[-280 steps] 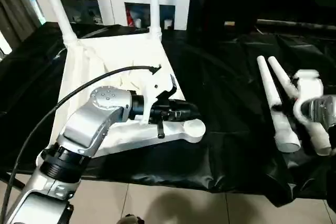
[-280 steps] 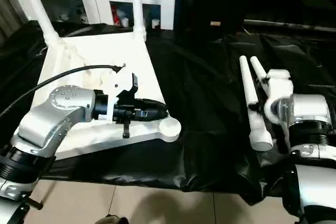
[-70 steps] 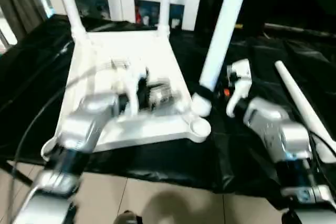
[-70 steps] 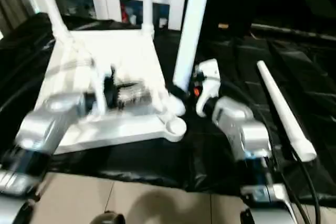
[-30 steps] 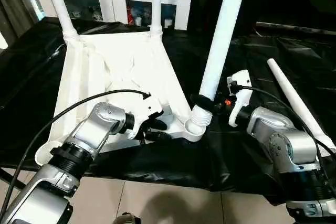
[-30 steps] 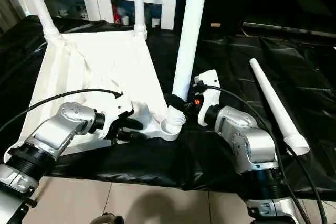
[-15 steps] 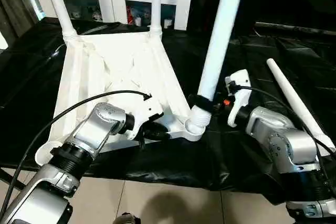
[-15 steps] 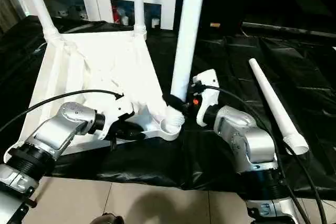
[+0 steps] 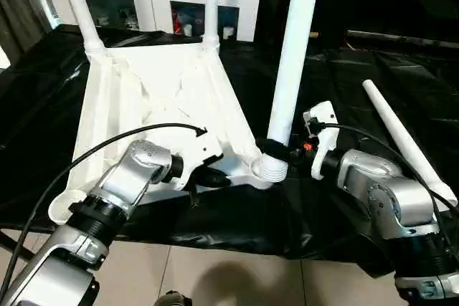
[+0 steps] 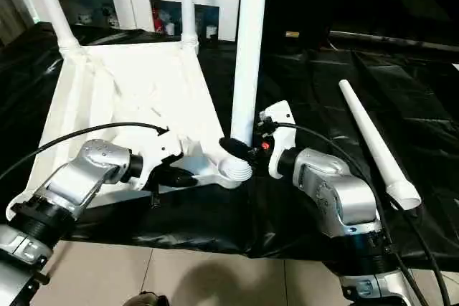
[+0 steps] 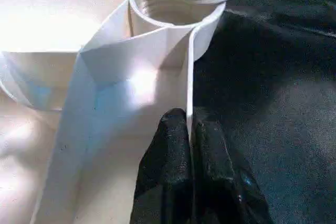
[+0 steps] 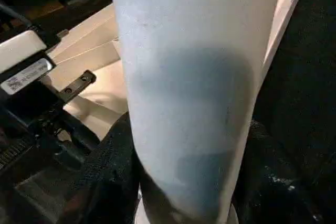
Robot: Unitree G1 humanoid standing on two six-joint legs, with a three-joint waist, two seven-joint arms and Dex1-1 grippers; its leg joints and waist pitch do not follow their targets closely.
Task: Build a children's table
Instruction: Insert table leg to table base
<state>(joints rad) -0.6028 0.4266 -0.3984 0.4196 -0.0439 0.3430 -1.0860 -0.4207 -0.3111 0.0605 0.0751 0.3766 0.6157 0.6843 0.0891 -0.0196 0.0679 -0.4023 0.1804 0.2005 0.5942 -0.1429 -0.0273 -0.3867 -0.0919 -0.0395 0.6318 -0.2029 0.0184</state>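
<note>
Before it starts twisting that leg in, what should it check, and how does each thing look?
1. Right gripper shut on the leg: ok.
2. Leg's threaded end at the mouth of the near corner socket: ok, threads showing, not yet wound in.
3. Leg square to the socket: cannot tell; it looks close to upright.
4. Left gripper pinching the top's edge wall beside that socket to hold it: ok.
5. Last leg lying on the black cloth, apart from the work: ok.
6. Two far legs standing in their sockets: ok.
</note>
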